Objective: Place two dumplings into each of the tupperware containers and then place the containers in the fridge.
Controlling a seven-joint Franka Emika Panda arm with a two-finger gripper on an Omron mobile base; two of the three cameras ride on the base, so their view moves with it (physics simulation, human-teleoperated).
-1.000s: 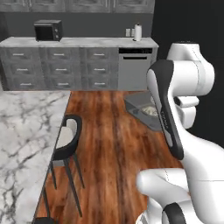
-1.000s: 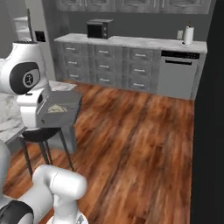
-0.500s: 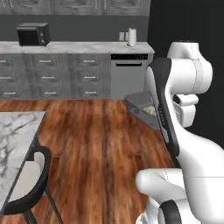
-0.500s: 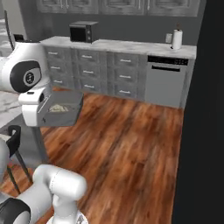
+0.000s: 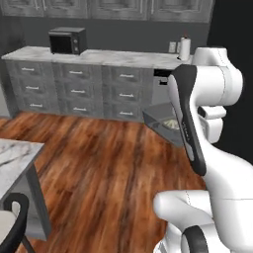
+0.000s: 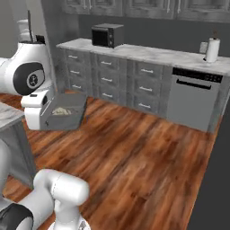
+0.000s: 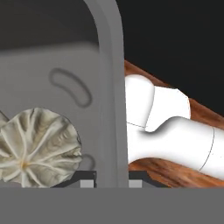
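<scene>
I hold one tupperware container [image 6: 63, 116] in my end effector [image 7: 111, 181], which is closed on the container's rim, as the hand view shows: the grey wall of the tray passes between the two dark finger tips at the bottom of the frame. A dumpling [image 7: 37, 146] lies inside the tray, at the lower left of the hand view, pale with a folded top. In the right base view the container is at the middle left of the frame, just beside my white wrist, above the wooden floor [image 6: 134, 152], and pale dumplings show inside it. In the left base view the container [image 5: 160, 121] is at the middle right, partly behind my arm. A kitchen counter [image 6: 148, 54] with grey drawers runs along the upper part of the frame, with a black microwave [image 6: 108, 35] on it and a paper towel roll [image 6: 211, 49] at the upper right.
</scene>
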